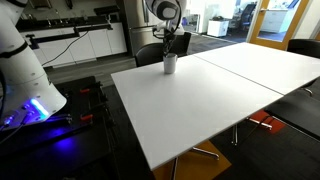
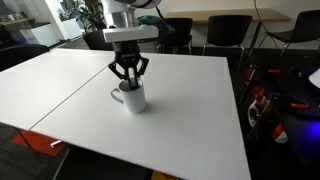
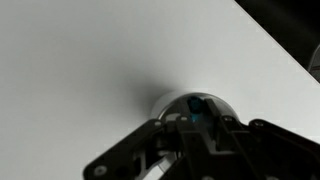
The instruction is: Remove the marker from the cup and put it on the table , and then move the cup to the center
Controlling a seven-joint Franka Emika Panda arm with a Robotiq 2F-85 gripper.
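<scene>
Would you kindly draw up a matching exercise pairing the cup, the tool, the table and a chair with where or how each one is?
Things:
1. cup
2. tool
3. table
4. black chair

Places or states:
a. beyond the table's far edge
b. white, carrying the cup
c. hanging just above the cup
d. upright, handle at its side

Pairs: 1-d, 2-c, 3-b, 4-a

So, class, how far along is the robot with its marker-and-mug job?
Done: nothing yet. In hand: the gripper hangs right over the small grey-white mug on the white tabletop, with its fingers at the mug's mouth. The wrist view shows what looks like a dark bluish marker tip inside. Whether it is gripped cannot be told. Left: lift it out, lay it down, move the mug to the centre.
</scene>
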